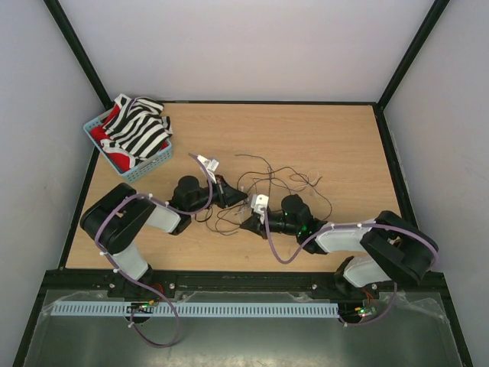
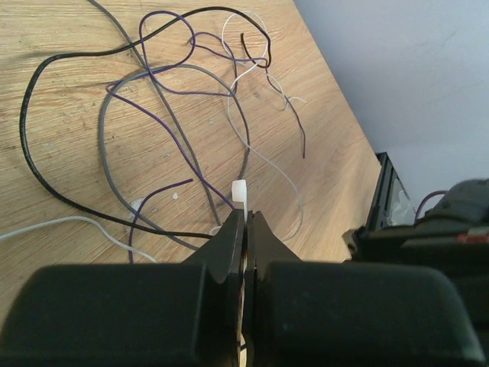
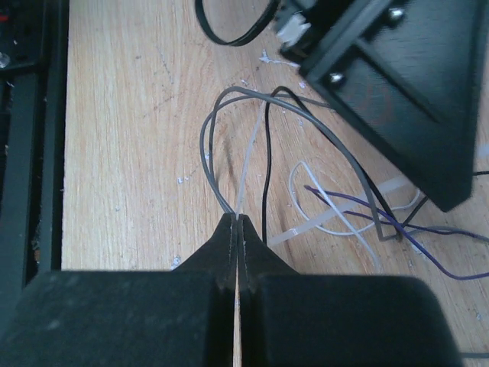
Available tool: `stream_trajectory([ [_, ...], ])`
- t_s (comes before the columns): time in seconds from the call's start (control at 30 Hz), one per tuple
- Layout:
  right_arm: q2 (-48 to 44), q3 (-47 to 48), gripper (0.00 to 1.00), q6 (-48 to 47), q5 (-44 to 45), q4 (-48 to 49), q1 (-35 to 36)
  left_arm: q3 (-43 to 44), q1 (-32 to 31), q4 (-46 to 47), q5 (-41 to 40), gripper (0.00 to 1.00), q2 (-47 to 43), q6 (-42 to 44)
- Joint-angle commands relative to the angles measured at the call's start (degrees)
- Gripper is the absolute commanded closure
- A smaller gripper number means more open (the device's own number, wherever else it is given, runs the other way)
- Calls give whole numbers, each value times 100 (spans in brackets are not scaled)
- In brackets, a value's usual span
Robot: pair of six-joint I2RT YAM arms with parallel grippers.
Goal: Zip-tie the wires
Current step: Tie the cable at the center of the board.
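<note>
Left gripper (image 2: pixel 246 217) first: jaws pressed right together, and poking out of the tips is the white end of a zip tie (image 2: pixel 239 191). That's a firm pinch. Across from it the right gripper (image 3: pixel 235 220) is clamped tight too. A grey wire (image 3: pixel 203 145) and a pale strand (image 3: pixel 250 164) run in at its tips, and it looks to have both nipped, though which is truly caught is hard to call. The two noses sit close together toward the front of the table (image 1: pixel 336 138).

The wires (image 1: pixel 283 180) themselves? Nowhere near bundled. They sprawl in loose loops from the grippers out toward the far right: black, grey, purple, white, all crossing. So the job here, I'd say, is gathering. Draw the strands into one bunch the tie can circle, and hold the tie's end so it can't twist away. Slow pulls, because these are floppy and will slip out of a bunch.

In the way: the grippers crowd each other, leaving little room to thread, and stray loops lie beside both noses. The flat white strip (image 3: pixel 289 234) just right of the right gripper is the tie's tail, held up in the air by the left gripper. At the far left corner a blue basket (image 1: pixel 145 170) of striped cloth (image 1: pixel 141 130) sits well apart, no bother.
</note>
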Motion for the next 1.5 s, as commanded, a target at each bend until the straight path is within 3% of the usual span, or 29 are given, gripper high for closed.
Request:
stream_trajectory([
  [0.0, -195, 210, 100, 701, -676, -488, -309, -240, -47, 593, -43, 100, -145, 739],
  [0.6, -326, 628, 100, 1812, -1669, -1653, -638, -930, -393, 873, -464, 100, -799, 2946],
  [1.0, -405, 990, 100, 1808, -2083, -2625, -723, -1120, -944, 940, -884, 100, -1051, 4286],
  [1.47, -47, 1440, 100, 1683, -2987, -3417, -1145, -1431, -1389, 956, -1630, 100, -1547, 5264],
])
